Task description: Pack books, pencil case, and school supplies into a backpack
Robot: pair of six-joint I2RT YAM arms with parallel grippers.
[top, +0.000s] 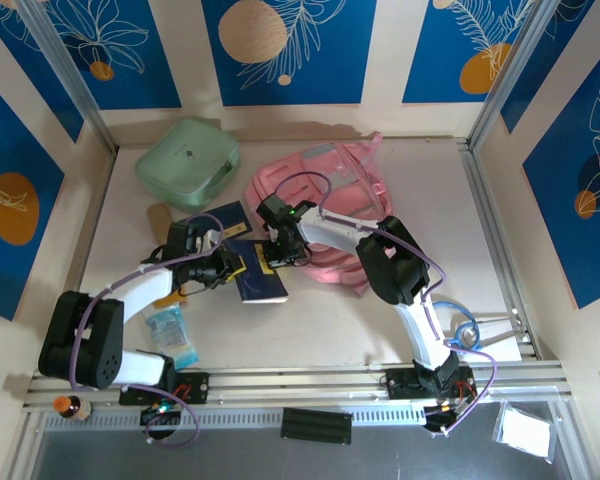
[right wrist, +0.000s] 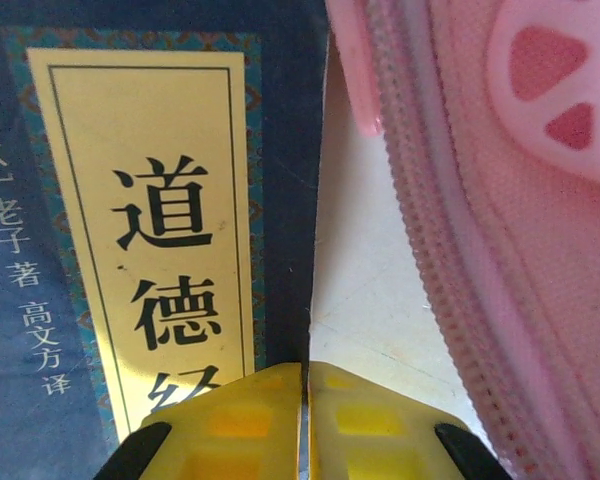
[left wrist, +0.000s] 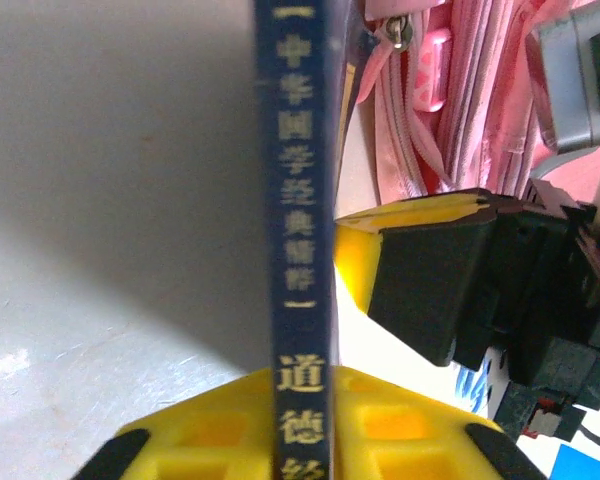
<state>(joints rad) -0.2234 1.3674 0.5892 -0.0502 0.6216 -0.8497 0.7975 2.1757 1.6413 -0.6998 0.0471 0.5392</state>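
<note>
1. Navy blue thin paperback book (top: 258, 285) lies left of the table's (top: 480, 250) middle, with the left gripper (top: 225, 268) and right gripper (top: 277, 252) on it. The soft pink fabric backpack (top: 325, 178) sits nearer the far edge.
2. Left gripper (left wrist: 302, 400) clamps the spine: hold firm.
3. Right gripper (right wrist: 305, 400) pinches the cover edge beside the pink zip (right wrist: 425, 240). Best to lift together, feeding toward the opening.

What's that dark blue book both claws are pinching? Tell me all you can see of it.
The navy book is thin, with a yellow title panel and black Chinese characters on its cover, gold characters down its spine. The left claw grips its spine and the right claw its opposite edge, beside the pink backpack.
</note>
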